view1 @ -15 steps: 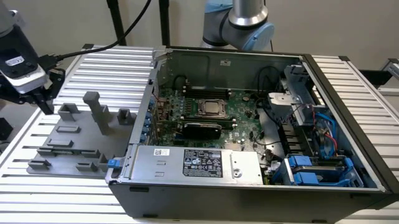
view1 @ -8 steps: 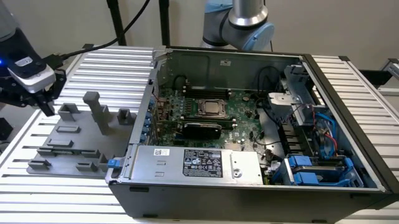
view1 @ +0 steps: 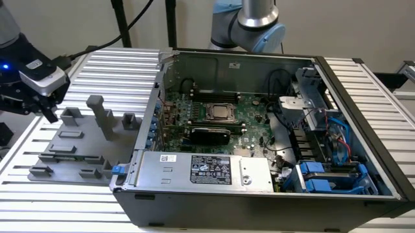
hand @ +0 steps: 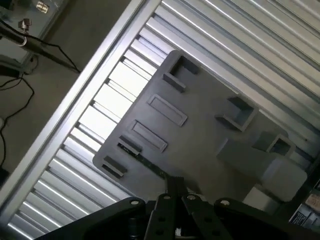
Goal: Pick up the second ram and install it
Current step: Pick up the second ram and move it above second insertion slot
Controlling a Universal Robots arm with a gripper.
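Hand: the hand is narrow, its tips drawn together, and hangs over the tray's edge at the exterior view's left.
Hand's height: it is raised above the tray and does not touch it.
Ram stick: the ram stick shows as a thin dark strip on edge in the tray's long slot, between two end clips. Its colour cannot be told.
Hand to ram stick: in the wrist view one end of the strip runs up to the hand's tips. I cannot tell whether they touch.
Tray: the grey tray lies flat on the table, just beside the computer case, with several small pockets.
Post: a tall grey post stands upright on the tray.
Table: the table is made of silver slats.
Computer case: the computer case lies open, well apart from the hand.
Circuit board: the large green circuit board sits inside the case, with the square chip socket near its middle.
Black card: a black oblong card lies just in front of the socket.
Arm: a silver and blue arm joint rises behind the case.
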